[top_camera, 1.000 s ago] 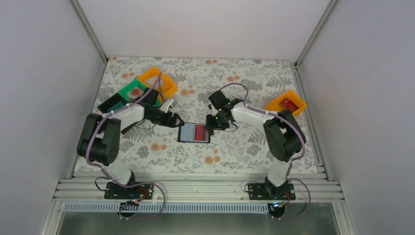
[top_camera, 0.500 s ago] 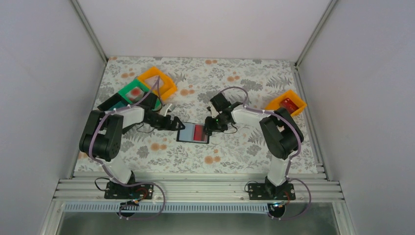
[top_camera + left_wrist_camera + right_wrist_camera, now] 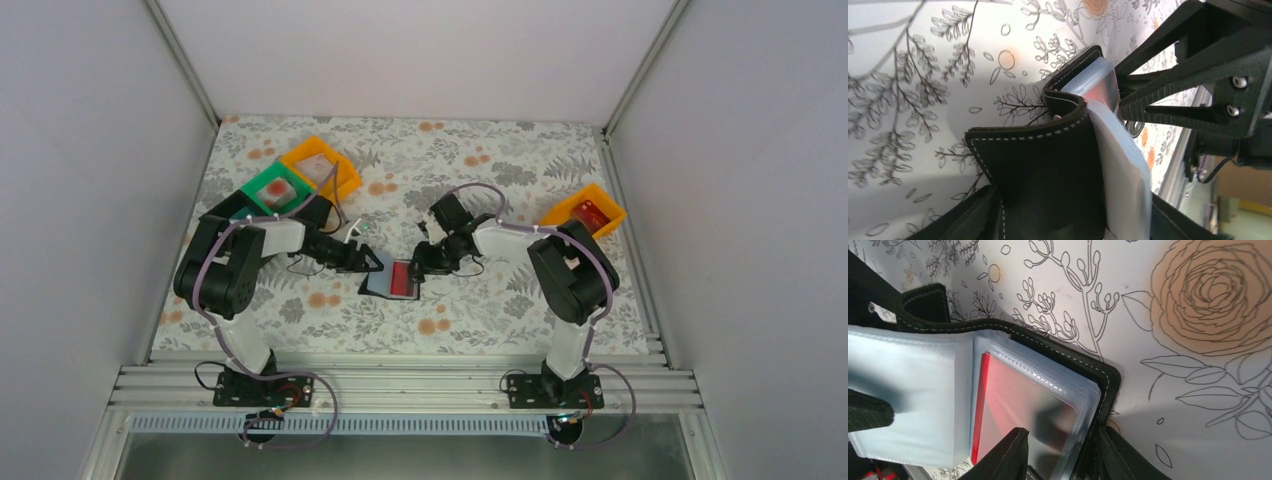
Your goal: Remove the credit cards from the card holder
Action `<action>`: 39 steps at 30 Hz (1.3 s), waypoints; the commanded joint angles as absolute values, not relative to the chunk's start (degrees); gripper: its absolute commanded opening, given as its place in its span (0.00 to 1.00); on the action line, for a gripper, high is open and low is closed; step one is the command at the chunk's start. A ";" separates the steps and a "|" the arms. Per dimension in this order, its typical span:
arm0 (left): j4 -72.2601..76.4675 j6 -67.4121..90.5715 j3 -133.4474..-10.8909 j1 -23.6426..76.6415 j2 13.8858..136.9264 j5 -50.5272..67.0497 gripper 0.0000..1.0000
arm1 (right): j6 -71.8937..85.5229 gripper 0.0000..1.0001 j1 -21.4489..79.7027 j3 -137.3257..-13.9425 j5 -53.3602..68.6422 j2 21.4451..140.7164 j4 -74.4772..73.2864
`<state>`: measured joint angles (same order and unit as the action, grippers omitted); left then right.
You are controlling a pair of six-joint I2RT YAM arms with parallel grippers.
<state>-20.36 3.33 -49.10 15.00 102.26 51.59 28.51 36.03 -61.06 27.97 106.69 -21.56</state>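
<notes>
Since the holder is soft stitched leather with limp clear sleeves, it will flex and fold under any pull, so one half wants pinning while a stiff, slick card is slid out by its exposed edge. It sits mid-tabletop, slightly toward the near edge, left flap raised. That flap is not yet grasped by the left gripper. The right gripper straddles the right edge, one finger on the sleeve over the red card; whether it pinches I cannot tell. One holder, one card showing inside; the other red card lies in the right orange tray; far left, one orange tray and one green tray
</notes>
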 commanded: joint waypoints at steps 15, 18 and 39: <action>-29.78 -8.63 -56.13 17.49 99.38 54.69 0.02 | 24.27 0.47 32.81 -55.65 32.45 96.08 -17.48; -35.87 -15.53 -61.56 17.53 95.11 54.13 0.02 | 21.49 0.58 30.48 -52.95 35.04 89.28 -14.48; -74.12 -41.10 -101.06 25.33 82.72 56.91 0.02 | 9.31 0.89 27.44 -52.78 56.23 64.84 0.65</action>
